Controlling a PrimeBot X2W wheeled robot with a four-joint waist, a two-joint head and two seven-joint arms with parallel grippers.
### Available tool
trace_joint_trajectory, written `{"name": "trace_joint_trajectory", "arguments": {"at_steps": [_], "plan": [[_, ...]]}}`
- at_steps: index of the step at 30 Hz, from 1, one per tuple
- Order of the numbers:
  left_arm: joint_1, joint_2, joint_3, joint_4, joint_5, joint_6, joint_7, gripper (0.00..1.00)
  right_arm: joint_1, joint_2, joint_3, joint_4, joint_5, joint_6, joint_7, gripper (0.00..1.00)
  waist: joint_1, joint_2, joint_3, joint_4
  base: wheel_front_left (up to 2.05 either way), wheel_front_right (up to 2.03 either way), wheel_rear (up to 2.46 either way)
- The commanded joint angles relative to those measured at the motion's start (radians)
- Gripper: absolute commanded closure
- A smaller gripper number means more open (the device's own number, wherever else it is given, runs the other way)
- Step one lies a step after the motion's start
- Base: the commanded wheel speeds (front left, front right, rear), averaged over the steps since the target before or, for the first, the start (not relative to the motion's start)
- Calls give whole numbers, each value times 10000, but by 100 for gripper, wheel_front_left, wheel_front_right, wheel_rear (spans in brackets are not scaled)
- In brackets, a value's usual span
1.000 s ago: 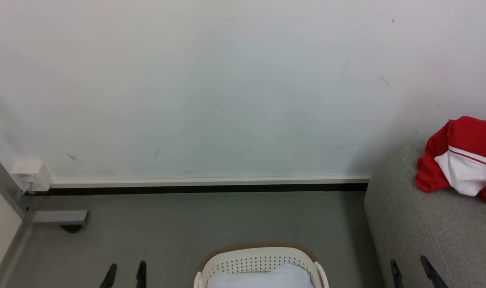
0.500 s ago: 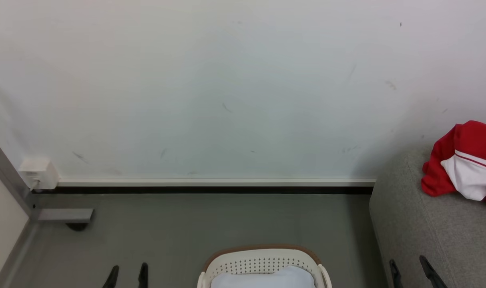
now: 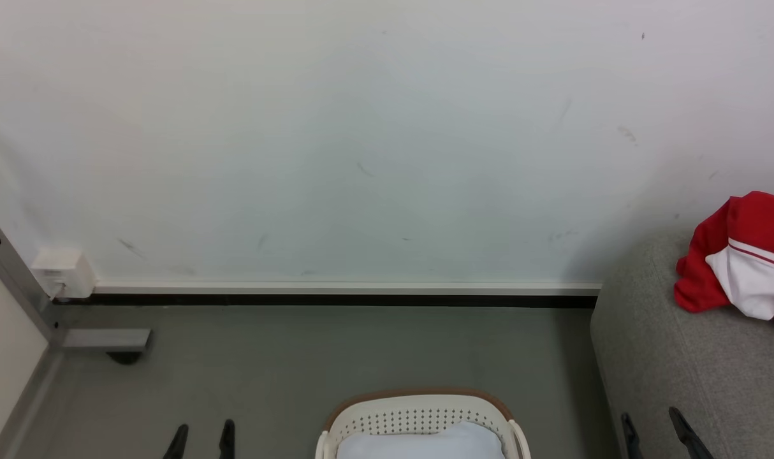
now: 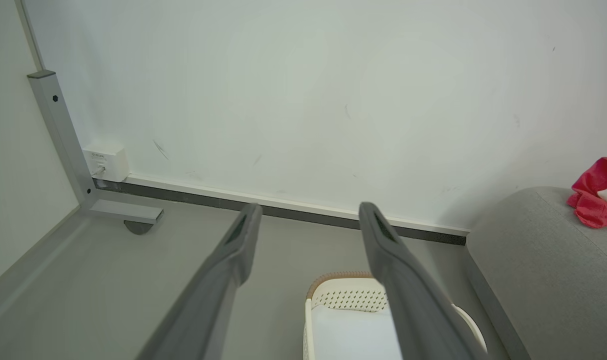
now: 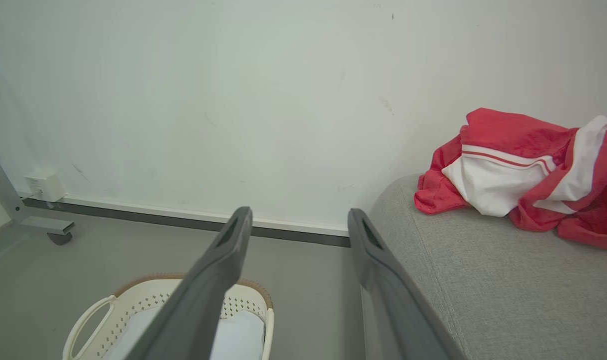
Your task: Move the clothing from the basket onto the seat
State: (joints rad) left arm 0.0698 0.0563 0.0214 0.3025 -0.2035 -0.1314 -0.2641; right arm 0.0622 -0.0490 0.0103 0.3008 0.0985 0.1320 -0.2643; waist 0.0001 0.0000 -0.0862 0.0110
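Sees clothing (image 3: 741,255) on seat (image 3: 667,370), not in basket (image 3: 419,408).
Lies up and right of right gripper (image 3: 649,419), far from left gripper (image 3: 204,428), long axis along seat; shows both jaws open, empty.

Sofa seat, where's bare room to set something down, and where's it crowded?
The seat is bare in front of the red clothing, out to its rounded end beside the floor. The clothing crowds the wall side. The floor between the basket and the skirting is bare; a pale sheet fills the basket.
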Motion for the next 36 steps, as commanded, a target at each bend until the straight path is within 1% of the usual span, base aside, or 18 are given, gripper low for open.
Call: {"name": "trace_joint_trajectory", "arguments": {"at_steps": [1,10,11,16,36], "plan": [[-50,39,30,-2,74,19,-6,0,-121,-28,-10,8,48,-26,-1,0,-1,0,7,8,0,0,0],[-63,93,-69,61,-109,18,-6,0,-189,-28,34,59,98,-26,-1,0,-1,0,83,48,0,0,0],[-4,27,-77,65,-84,0,0,100,-51,0,38,38,81,0,0,100,0,0,84,50,0,0,0],[150,-99,-70,433,-164,-4,48,100,133,70,50,387,174,0,34,100,0,0,90,52,0,0,0],[-380,-83,201,156,-3759,-1,1015,100,-378,40,-287,123,4035,-4,999,100,0,0,218,26,0,0,0]]}}
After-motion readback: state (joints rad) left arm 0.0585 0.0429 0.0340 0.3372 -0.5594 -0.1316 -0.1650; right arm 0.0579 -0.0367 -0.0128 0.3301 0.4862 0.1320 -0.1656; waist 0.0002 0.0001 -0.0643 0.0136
